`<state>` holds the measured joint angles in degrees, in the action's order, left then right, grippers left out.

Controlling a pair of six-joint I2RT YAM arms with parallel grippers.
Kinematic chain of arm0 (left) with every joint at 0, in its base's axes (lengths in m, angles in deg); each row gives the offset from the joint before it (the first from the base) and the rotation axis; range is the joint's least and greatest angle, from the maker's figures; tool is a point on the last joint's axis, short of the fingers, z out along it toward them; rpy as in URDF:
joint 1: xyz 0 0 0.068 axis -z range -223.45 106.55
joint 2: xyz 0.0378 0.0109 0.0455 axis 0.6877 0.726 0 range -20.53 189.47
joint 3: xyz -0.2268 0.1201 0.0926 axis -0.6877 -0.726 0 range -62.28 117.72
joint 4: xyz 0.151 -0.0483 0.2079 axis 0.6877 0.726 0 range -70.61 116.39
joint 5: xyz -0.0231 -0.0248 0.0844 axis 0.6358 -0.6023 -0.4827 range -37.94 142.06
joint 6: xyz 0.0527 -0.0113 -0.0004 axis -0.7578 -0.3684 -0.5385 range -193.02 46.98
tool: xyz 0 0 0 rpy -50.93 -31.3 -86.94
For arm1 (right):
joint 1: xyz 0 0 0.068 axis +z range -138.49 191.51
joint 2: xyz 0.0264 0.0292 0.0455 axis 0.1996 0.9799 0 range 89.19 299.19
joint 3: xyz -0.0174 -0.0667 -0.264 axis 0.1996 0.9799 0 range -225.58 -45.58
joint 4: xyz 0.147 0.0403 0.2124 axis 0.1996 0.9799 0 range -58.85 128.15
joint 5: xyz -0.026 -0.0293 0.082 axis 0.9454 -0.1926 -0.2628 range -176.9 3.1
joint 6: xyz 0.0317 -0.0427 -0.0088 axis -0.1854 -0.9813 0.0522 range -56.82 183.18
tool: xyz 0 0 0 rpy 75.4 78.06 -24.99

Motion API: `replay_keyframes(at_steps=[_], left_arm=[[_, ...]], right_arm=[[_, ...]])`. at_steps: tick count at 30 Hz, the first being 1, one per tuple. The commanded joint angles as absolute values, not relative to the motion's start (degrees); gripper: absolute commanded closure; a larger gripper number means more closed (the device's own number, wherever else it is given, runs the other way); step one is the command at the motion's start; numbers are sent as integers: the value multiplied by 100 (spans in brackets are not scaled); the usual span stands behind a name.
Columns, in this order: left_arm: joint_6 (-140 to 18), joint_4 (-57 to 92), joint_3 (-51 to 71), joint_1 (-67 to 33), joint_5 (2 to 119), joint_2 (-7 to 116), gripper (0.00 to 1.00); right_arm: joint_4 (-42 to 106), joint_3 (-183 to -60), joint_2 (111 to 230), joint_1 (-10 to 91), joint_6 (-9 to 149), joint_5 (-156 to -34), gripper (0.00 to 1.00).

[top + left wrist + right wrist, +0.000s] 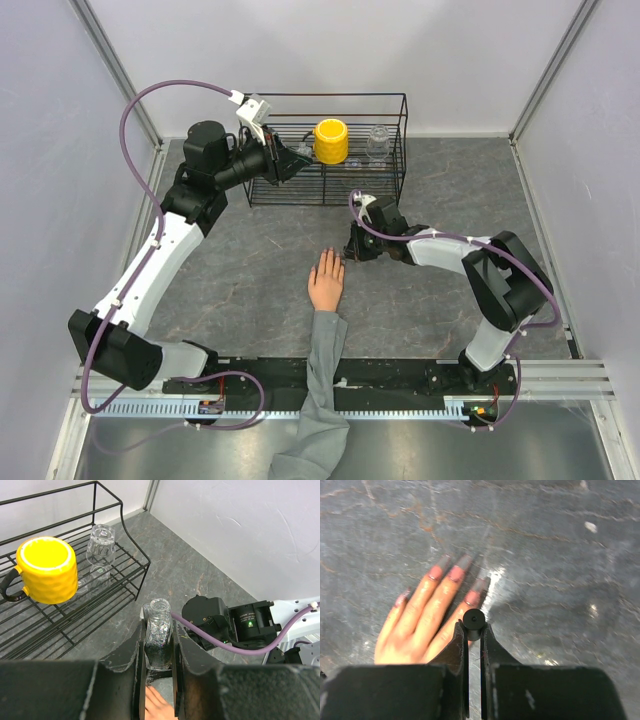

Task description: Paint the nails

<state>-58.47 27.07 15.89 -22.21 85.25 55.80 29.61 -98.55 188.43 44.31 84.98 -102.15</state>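
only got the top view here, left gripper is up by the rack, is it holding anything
Observer: Yes. The left wrist view shows the left gripper shut on a small glass bottle with dark, glittery contents.
Operator: cap on or off
Observer: Off. The bottle's neck is open at the top.
Operator: ok and whats in the right one, too small for me
Observer: The right gripper pinches a black round-ended piece, right over the fingers of the mannequin hand. Whatever hangs below that piece is hidden.
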Motion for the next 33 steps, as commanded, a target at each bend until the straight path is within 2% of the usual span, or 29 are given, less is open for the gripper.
replay_keyframes(at_steps=[1,7,12,17,22,29,33], left_arm=[[-5764,2669,1709,-2244,8598,5409,98],[-5711,2423,1709,-2235,8563,5356,98],[-5580,2317,1621,-2235,8519,5163,98],[-5500,2081,840,-2166,8695,4768,98],[-5843,1377,-714,-1621,8844,4144,98],[-6115,981,-1560,-1321,10003,3819,98],[-6431,1052,-1744,-1321,10881,3853,98]], right_arm=[[3474,-10305,18456,4430,8401,-9667,100],[4230,-11148,17981,4324,8199,-9051,100],[5003,-12317,17586,4228,8067,-8813,100],[5601,-12898,17095,3973,8102,-9015,100],[5857,-12539,16391,3858,7856,-9515,100],[5980,-11862,15425,3937,7233,-11360,100],[6288,-11984,15142,4883,6679,-11030,100]])
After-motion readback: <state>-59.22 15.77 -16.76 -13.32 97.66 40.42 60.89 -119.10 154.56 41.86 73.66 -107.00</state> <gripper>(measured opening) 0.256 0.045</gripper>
